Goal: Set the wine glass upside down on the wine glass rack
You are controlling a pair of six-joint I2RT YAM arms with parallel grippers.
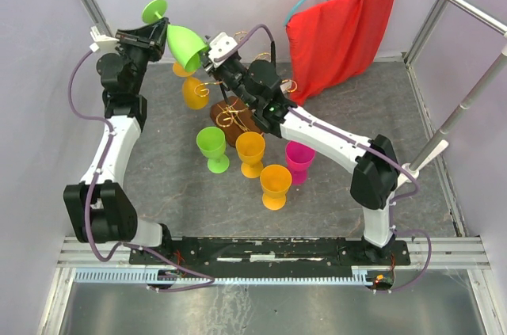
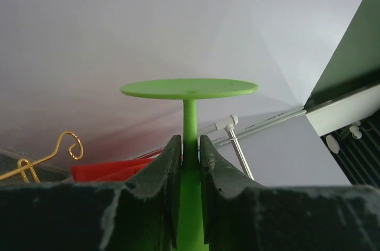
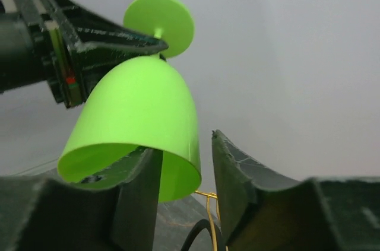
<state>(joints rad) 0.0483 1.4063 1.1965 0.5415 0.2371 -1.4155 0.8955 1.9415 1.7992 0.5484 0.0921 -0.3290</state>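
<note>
Stem of green wine glass (image 3: 136,108) clamped in left end effector (image 2: 190,145); right end effector (image 3: 185,144) spread wide at rim.

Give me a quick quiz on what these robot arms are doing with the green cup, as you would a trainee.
1. True or false: the right gripper is open at the rim of the green wine glass.
2. Which part of that glass does the left gripper clamp? A) bowl B) stem C) foot
3. How many other wine glasses stand upright on the table?

Key: 1 true; 2 B; 3 four: one green, two orange, one pink.
</note>
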